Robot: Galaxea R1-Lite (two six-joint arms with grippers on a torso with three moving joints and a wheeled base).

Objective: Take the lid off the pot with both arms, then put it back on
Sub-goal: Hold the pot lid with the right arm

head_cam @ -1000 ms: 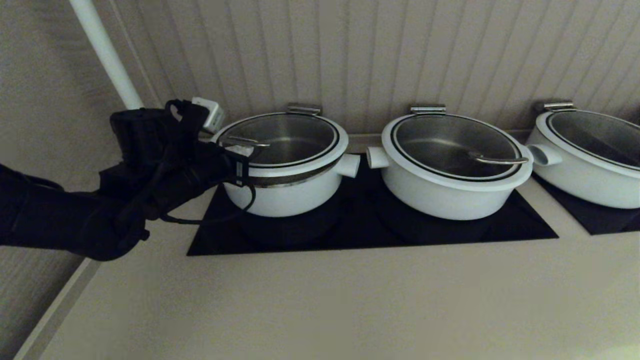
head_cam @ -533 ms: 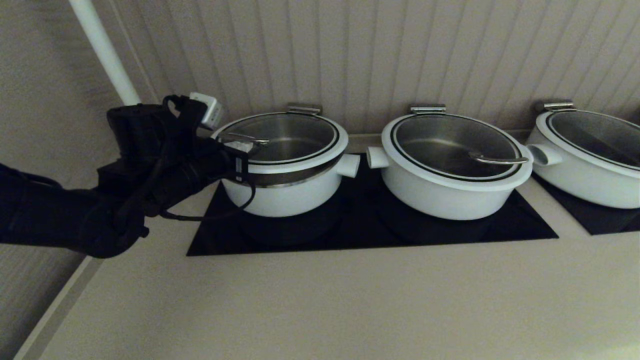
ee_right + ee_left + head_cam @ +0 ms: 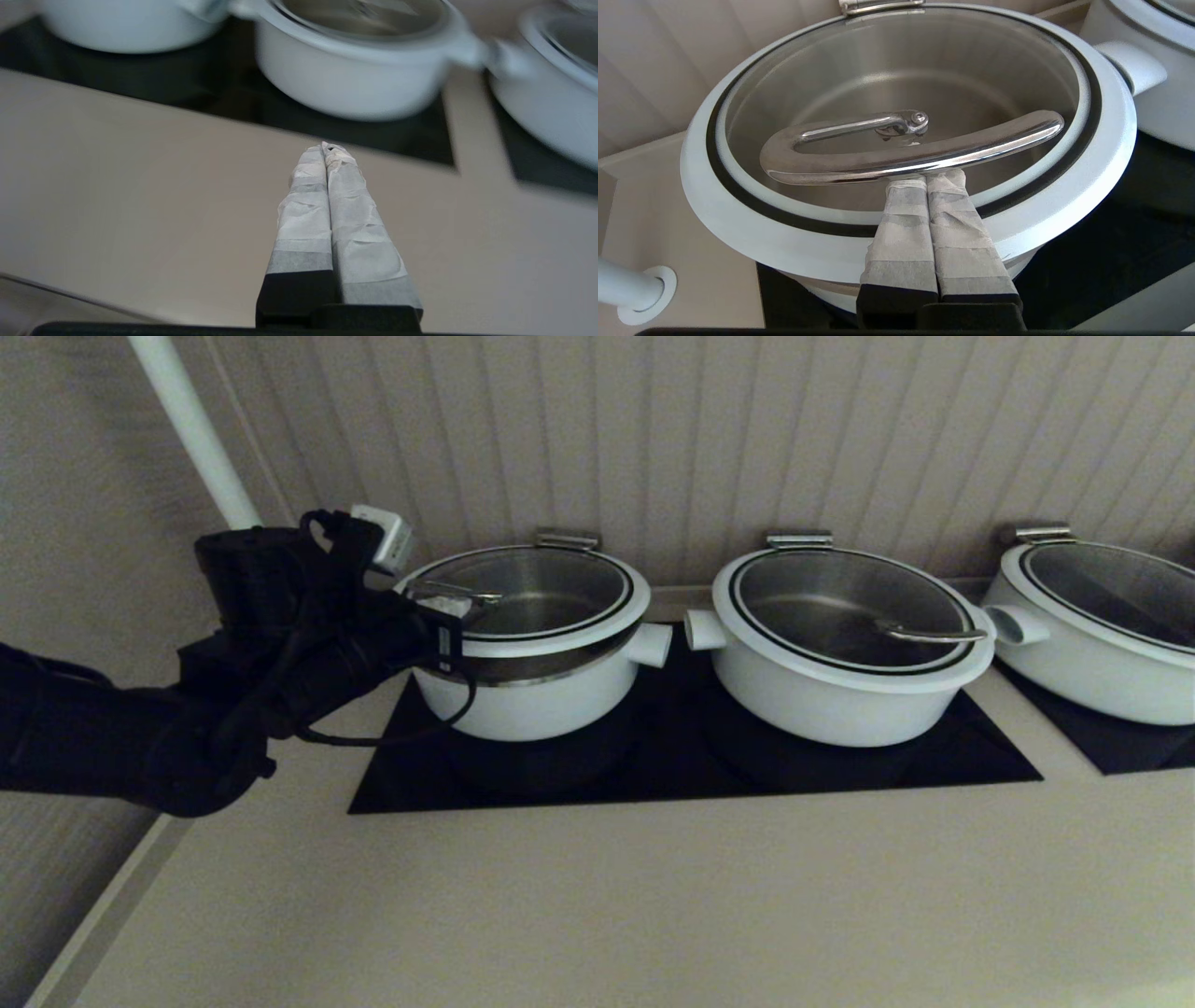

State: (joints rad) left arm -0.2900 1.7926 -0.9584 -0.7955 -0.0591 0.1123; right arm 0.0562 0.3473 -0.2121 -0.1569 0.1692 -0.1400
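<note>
The round glass lid with a white rim (image 3: 527,602) is tilted up off the leftmost white pot (image 3: 532,695) on the worktop (image 3: 653,896). The left gripper (image 3: 927,179) has its fingers together, hooked under the lid's curved steel handle (image 3: 915,156). The right gripper (image 3: 327,149), fingers together, hangs above the worktop well apart from it, so the lift looks partly done and replacing the lid remains.

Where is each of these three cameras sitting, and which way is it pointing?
Head: up high, facing down at three white pots; the left arm reaches the left pot.
Left wrist: behind the shut left claw, tucked under the lid handle.
Right wrist: behind the shut right claw, low over the counter.
Shared: head and left wrist both show that left pot.
</note>
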